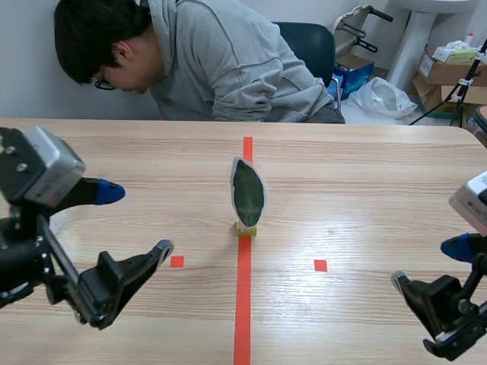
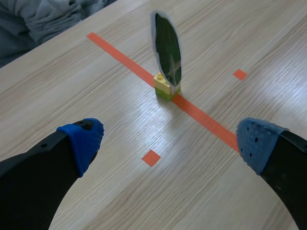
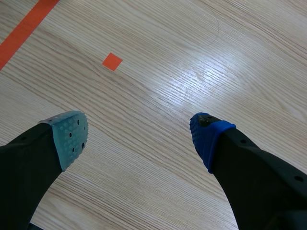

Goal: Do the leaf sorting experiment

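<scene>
A dark green leaf card (image 1: 248, 193) with a white edge stands upright in a small yellow and green brick base (image 1: 246, 227) on the orange centre line. In the left wrist view the leaf card (image 2: 167, 48) and its base (image 2: 167, 88) stand ahead of my left gripper (image 2: 170, 141), which is open with nothing between its blue pads. In the scene view the left gripper (image 1: 137, 222) hovers at the left of the table. My right gripper (image 1: 430, 266) sits at the right edge, open, over bare wood (image 3: 136, 132).
A person in a grey hoodie (image 1: 228, 65) leans over the far side of the table. Small orange squares (image 1: 176, 261) (image 1: 320, 265) mark the wood on either side of the centre line (image 1: 243, 304). Boxes and a bag lie beyond the table's far right.
</scene>
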You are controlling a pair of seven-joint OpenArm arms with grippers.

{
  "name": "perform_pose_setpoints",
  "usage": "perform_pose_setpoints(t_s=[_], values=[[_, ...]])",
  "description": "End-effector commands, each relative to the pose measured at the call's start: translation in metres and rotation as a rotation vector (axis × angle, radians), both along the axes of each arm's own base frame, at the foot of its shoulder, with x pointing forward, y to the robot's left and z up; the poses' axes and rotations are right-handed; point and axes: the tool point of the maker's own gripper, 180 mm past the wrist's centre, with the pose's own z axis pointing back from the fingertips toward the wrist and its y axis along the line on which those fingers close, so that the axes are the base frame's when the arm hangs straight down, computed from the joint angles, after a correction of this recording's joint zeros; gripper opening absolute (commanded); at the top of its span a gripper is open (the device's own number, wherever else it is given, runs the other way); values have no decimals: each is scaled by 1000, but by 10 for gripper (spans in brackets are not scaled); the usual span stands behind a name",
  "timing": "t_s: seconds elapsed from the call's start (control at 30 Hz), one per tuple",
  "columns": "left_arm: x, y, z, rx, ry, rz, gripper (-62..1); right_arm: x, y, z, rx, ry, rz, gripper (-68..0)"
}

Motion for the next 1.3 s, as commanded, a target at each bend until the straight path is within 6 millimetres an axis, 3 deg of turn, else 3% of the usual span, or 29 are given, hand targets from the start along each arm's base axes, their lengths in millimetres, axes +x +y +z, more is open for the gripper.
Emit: perform_pose_setpoints(t_s=[0.0,0.27,0.43,0.77,1.03,1.27], values=[[13,-5,1,-11,-20,-22,-19,7,0,10,3,-38,9,-234],[68,-24,-42,31,27,-75,-19,7,0,9,2,-36,8,-234],[89,-43,-59,27,66,-83,-19,7,0,9,1,-36,8,-234],[102,-94,-74,-15,122,-110,-20,7,0,9,1,-36,8,-234],[103,-117,-75,-27,124,-125,-21,7,0,9,1,-36,8,-234],[103,-115,-76,-22,125,-124,-173,7,0,9,1,-36,8,-234]])
